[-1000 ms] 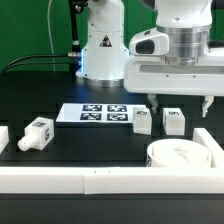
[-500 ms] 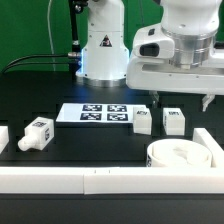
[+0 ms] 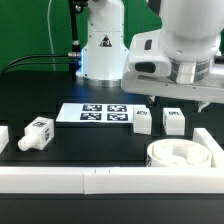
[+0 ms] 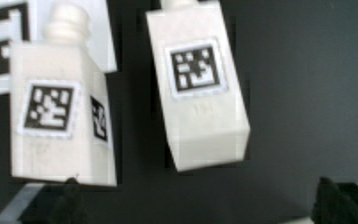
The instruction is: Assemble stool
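The gripper (image 3: 180, 100) hangs with jaws wide apart and empty, fingertips (image 4: 345, 200) touching nothing. Beneath it two legs lie side by side on the table (image 3: 50, 90). One leg (image 4: 202, 90) sits near the midline between the jaws; its neighbour (image 4: 60, 110) lies off toward one finger. Both long axes run across the jaws' closing line, so I judge a straight descent would straddle the midline leg's narrow width. The seat (image 3: 180, 155) rests well clear of the jaws, on the camera side in the exterior view
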Action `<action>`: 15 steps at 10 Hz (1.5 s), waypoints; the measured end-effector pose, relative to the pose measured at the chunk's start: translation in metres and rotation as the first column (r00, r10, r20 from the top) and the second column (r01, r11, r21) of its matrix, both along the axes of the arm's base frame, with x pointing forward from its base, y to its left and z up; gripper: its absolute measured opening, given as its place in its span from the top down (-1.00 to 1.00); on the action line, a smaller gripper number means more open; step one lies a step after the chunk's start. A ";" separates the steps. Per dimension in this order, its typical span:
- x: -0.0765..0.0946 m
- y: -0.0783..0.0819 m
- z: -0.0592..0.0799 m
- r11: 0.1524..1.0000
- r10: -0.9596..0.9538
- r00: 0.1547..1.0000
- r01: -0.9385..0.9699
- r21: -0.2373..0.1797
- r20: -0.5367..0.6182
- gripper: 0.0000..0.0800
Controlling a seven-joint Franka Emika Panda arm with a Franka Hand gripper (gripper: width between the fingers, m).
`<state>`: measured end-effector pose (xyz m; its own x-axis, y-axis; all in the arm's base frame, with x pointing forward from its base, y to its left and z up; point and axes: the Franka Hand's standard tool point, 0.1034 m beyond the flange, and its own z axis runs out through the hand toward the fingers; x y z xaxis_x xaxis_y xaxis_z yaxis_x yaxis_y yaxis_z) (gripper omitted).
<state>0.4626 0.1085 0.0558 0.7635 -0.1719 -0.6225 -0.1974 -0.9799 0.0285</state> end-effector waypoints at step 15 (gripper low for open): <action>-0.024 0.024 -0.019 0.987 0.146 0.947 -0.122 0.102 -0.287 -0.62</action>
